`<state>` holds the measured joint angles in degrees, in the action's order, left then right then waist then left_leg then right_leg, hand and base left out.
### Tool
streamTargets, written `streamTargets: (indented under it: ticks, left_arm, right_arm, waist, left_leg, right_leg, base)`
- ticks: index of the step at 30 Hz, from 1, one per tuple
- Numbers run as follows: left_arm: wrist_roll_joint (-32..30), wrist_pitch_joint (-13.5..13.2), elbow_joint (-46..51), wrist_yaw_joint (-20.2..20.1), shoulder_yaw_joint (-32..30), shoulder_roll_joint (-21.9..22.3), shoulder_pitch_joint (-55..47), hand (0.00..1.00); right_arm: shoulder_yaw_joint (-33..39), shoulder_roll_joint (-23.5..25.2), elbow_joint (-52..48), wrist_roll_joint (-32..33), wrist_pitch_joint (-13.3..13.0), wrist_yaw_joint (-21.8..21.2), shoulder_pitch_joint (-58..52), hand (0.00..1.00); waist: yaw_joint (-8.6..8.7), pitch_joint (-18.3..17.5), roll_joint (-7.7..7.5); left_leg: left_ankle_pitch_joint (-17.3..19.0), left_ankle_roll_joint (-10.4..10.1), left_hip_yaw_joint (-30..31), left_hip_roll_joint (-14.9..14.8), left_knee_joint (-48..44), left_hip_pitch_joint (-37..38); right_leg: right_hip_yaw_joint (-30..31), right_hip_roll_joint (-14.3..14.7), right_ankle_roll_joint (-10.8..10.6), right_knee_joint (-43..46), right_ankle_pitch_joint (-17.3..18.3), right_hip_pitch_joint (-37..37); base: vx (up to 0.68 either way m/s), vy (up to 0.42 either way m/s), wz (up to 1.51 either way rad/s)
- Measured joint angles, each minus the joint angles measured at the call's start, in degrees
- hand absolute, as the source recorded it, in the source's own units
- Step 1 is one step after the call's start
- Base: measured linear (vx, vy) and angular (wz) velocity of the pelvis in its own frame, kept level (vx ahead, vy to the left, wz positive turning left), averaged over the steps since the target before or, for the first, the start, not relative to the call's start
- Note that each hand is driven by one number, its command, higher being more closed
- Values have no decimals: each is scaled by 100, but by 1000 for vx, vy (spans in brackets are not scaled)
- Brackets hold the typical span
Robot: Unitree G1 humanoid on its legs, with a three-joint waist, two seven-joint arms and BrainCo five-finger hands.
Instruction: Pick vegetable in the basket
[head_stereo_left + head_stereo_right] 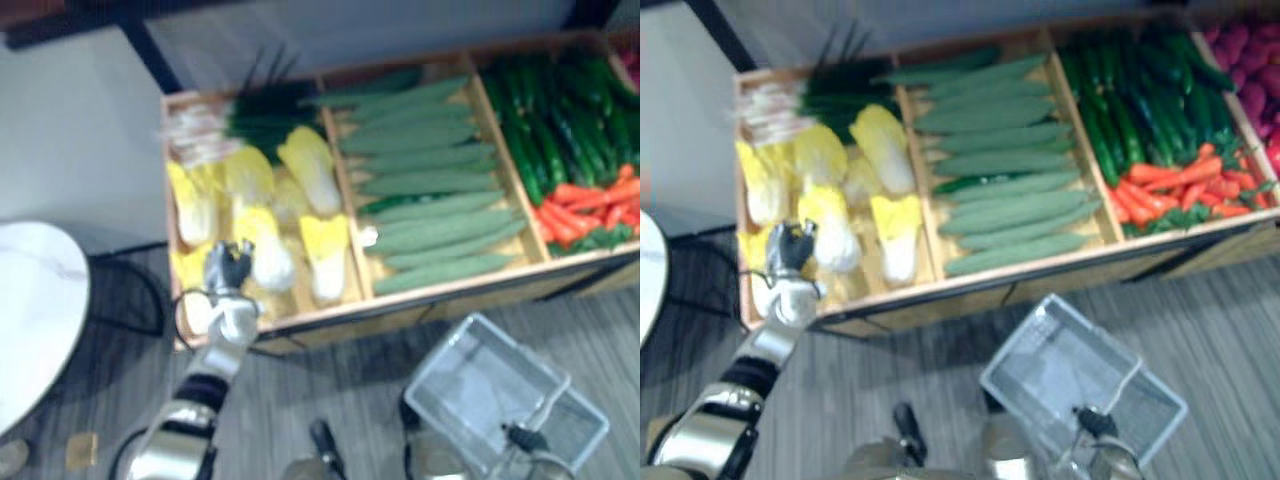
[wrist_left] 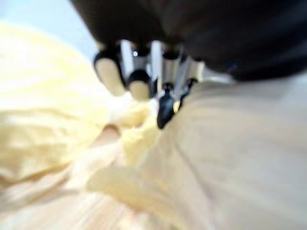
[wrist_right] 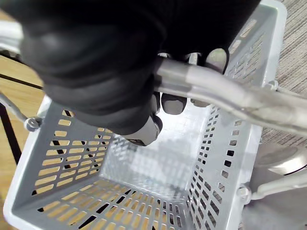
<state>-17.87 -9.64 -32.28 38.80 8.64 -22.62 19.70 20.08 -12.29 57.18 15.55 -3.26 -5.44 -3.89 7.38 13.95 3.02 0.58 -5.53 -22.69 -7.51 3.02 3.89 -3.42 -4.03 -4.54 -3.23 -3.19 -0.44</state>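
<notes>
Pale yellow cabbages (image 1: 313, 170) fill the leftmost compartment of the crate (image 1: 440, 292), with scallions (image 1: 250, 120) at its back. Long green gourds (image 1: 430, 190), dark cucumbers (image 1: 560, 120) and carrots (image 1: 590, 205) occupy the compartments to the right. The left hand (image 1: 228, 268) is at the crate's front left corner, its fingers (image 2: 156, 64) loosely extended. Their tips touch a cabbage (image 2: 230, 158) leaf and enclose nothing. The right hand (image 3: 96, 72) is clenched round the handle (image 3: 230, 96) of the grey basket (image 1: 478, 385), which hangs empty in front of the crate.

Assessment: pick not yet made.

Recommended:
- Spread fingers and thumb across the body of one cabbage, not its loose leaf edge, which would likely tear or slip.
- Close firmly near the thick white base.
- Lift straight up, clear of the crate's front rim, before crossing to the basket.
</notes>
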Motion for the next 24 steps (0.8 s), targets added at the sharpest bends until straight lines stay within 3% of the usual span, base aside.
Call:
streamTargets:
  ticks: [3,5,7,8,12,15,16,18,19,20,21,22,23,24]
  left_arm:
    - [-96,-183,503,171,17,2,-423,100]
    - [-101,-216,838,260,5,3,-640,100]
    - [-148,-221,1460,459,-149,4,-1057,100]
    - [-182,-220,1583,514,-204,7,-1141,100]
    - [-604,-217,1871,609,-328,7,-1182,100]
    - [-613,-388,1927,605,-354,-9,-1183,100]
    - [-619,-419,2011,595,-387,-12,-1197,100]
    - [-616,-567,2362,468,-534,-29,-1208,100]
    - [-614,-616,2436,406,-552,-33,-1207,100]
    - [-592,-645,2558,209,-473,-15,-1202,100]
    - [-589,-645,2585,130,-403,-13,-1202,100]
    - [-583,-646,2662,-28,-287,-24,-1233,100]
    - [-585,-654,2707,-103,-260,-9,-1241,100]
    - [-578,-637,2703,-209,-114,32,-1259,100]
  right_arm:
    - [71,1,-2,-87,-1,10,-169,100]
    - [134,-8,1,-187,-1,15,-185,100]
    - [117,-123,21,-362,-2,2,-75,100]
    - [65,-178,15,-408,-8,1,-49,100]
    - [-31,-271,-5,-433,-114,11,-185,100]
    - [-74,-229,-70,-421,-266,63,-318,100]
    - [-139,-214,-137,-418,-286,102,-356,100]
    - [-385,-211,-484,-305,-333,161,-267,100]
    - [-487,-219,-554,-293,-350,188,-244,100]
    - [-785,-218,-764,-273,-351,296,-150,100]
    - [-945,-224,-888,-273,-352,323,-119,100]
    - [-1228,-215,-1145,-294,-351,363,46,100]
    - [-1356,-212,-1286,-326,-359,363,100,100]
    - [-1642,-173,-1386,-363,-380,363,191,100]
  waist:
    - [-32,-299,30]
    - [-212,-341,19]
    - [-509,-407,53]
    - [-541,-430,86]
    - [-538,-611,-96]
    - [-423,-672,-238]
    - [-451,-679,-275]
    - [-452,-697,-313]
    - [-436,-696,-337]
    - [-430,-690,-383]
    - [-430,-685,-394]
    - [-511,-705,-325]
    - [-548,-700,-269]
    - [-495,-691,-355]
  left_leg:
    - [98,9,-22,-8,-114,65]
    - [361,15,139,8,-558,-11]
    - [735,51,1208,20,-958,-95]
    - [859,24,1324,13,-958,-62]
    - [1080,92,844,158,-1031,-24]
    - [1090,164,590,222,-1027,92]
    - [1103,179,401,190,-1028,137]
    - [1164,170,-68,47,-1141,112]
    - [1232,126,-173,48,-1213,127]
    - [1261,143,-370,-23,-1376,141]
    - [1238,189,-444,-20,-1387,173]
    - [1209,429,-666,-30,-1180,221]
    - [1284,432,-1014,-146,-1056,320]
    - [1335,352,-1393,-88,-1058,334]
  right_leg:
    - [97,16,1,5,23,64]
    - [442,53,3,29,17,11]
    - [1076,172,-51,27,-55,-124]
    - [1217,218,-81,23,-89,-159]
    - [1633,83,-237,-137,-288,-243]
    - [1529,-20,-189,-228,-438,-272]
    - [1185,-48,64,-236,-450,-316]
    - [-185,-254,811,430,-337,-773]
    - [-390,-253,767,693,-455,-931]
    - [-834,-189,957,1156,-674,-1224]
    - [-881,-106,1226,1101,-868,-1259]
    - [-860,166,1550,510,-1537,-1189]
    - [-1222,176,1764,828,-1157,-1277]
    - [-2099,-188,1473,2062,171,-1502]
  base:
    - [-17,6,-13]
    - [-35,17,-67]
    - [-19,-35,-131]
    - [-36,-2,-121]
    - [-55,81,-61]
    - [1,72,-38]
    - [7,38,-74]
    - [32,29,-103]
    - [27,25,-134]
    - [-35,15,-123]
    - [-95,33,-188]
    - [-122,31,-160]
    - [-140,25,-186]
    - [-84,-23,-145]
